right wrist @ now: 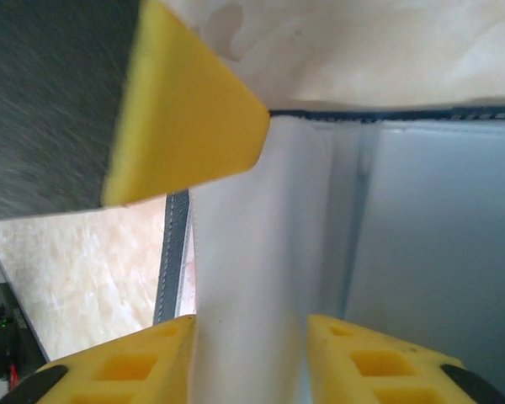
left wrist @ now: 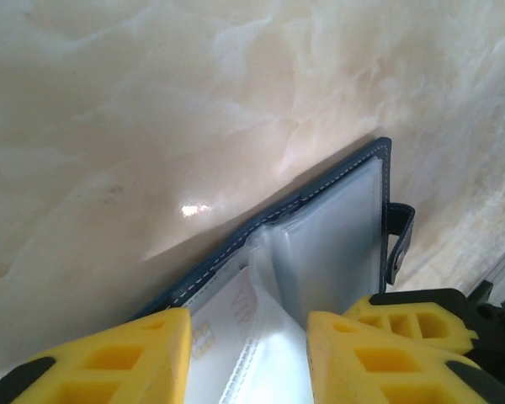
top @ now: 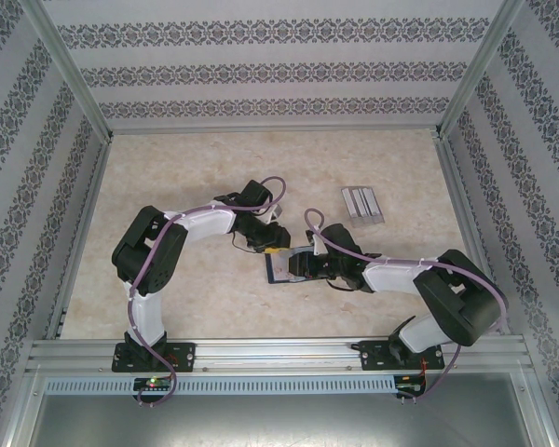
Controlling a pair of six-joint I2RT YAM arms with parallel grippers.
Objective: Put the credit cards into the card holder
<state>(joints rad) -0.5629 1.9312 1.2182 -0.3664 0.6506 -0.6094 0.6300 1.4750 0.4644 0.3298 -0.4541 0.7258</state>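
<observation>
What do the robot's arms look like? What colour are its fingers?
The left arm and the right arm both have smooth white tubes joined by chunky black rounded joints. A thin lilac cable loops along each one. The fingers are bright yellow wedges with square hollows.

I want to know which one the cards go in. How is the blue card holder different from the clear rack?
The card holder is navy blue; the rack is see-through. The card holder lies open, with the left end effector and right end effector at it; the rack sits apart, untouched. Both lie on the table.
</observation>
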